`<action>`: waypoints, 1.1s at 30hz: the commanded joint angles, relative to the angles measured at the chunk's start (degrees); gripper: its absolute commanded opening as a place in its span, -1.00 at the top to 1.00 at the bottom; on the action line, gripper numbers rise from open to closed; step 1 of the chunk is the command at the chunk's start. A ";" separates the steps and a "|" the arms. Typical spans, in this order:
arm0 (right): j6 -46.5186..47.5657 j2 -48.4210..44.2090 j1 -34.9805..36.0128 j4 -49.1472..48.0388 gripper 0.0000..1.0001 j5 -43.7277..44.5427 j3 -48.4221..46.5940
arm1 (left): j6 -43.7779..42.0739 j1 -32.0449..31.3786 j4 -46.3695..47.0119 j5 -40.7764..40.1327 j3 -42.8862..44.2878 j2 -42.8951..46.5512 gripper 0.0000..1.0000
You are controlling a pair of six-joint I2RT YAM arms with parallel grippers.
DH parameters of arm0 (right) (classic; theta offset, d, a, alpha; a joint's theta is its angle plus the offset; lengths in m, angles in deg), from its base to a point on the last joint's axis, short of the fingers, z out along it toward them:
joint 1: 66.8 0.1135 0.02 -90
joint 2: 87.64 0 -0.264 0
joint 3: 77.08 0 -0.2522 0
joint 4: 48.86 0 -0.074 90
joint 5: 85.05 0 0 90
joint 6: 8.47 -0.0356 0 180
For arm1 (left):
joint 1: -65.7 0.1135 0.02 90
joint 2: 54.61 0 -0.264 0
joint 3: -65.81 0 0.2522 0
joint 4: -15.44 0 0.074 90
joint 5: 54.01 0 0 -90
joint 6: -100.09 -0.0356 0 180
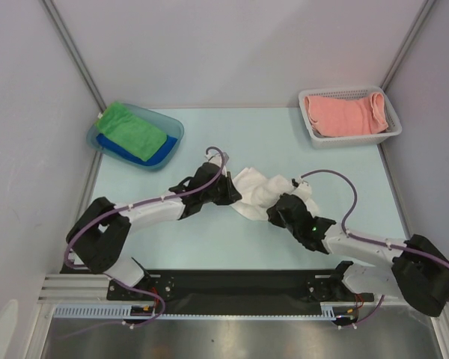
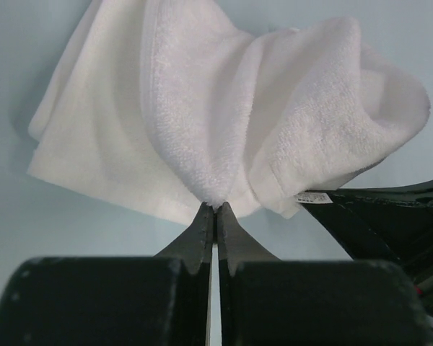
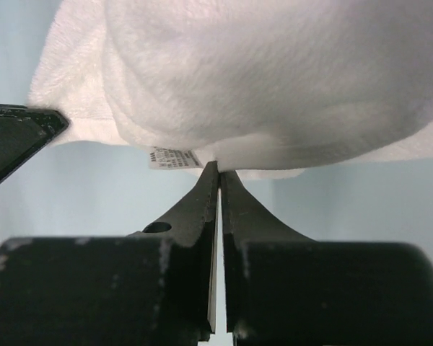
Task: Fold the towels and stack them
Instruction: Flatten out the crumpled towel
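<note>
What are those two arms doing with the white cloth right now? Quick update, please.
Both jaws shut, each pinching the white towel. Towel bunched mid-table, not yet folded. Far back: blue tray, white basket, apart from the arms.

Pale blue-green table (image 1: 239, 138) carries a blue plastic tray (image 1: 176, 130) at ten o'clock, a white perforated basket (image 1: 352, 139) at two o'clock and a crumpled white towel (image 1: 253, 191) at centre.
</note>
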State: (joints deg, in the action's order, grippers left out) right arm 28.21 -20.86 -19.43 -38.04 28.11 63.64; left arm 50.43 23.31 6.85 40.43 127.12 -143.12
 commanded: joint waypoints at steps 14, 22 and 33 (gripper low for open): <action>16.56 -23.10 0.09 20.78 1.00 6.37 -18.23 | -12.38 0.03 -13.43 -10.78 6.67 26.88 0.99; 34.85 -20.21 0.17 22.19 1.00 10.07 -38.69 | -24.15 -2.96 -21.24 -14.64 21.08 33.75 0.99; 48.91 -15.28 0.09 21.31 1.00 9.72 -58.23 | -32.60 -4.80 -27.93 -11.57 43.22 33.31 0.99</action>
State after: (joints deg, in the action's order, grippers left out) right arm 70.83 -36.27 -19.43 -15.53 36.87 10.53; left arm 21.86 19.13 -19.24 27.65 165.02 -110.21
